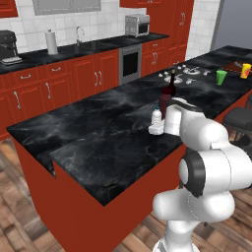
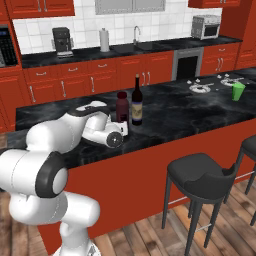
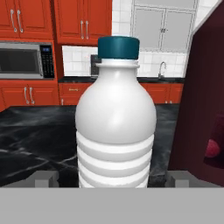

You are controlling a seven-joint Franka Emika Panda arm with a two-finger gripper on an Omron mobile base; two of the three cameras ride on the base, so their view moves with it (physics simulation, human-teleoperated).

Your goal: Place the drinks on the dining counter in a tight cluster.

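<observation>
Between open tool (image 3: 112, 178) tips — water bottle (image 3: 116, 127).

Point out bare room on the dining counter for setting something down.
Free: black-marble dining counter between tall dark wine bottle and green cup. Crowded: wine bottle, maroon bottle, small water bottle and hand cluster together.

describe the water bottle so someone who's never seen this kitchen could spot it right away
Find the raised black-marble dining counter with stools in front. Near its middle stand a tall dark wine bottle and a shorter maroon bottle. The water bottle stands beside them: smallest, pale and ribbed, with a teal cap.
</observation>
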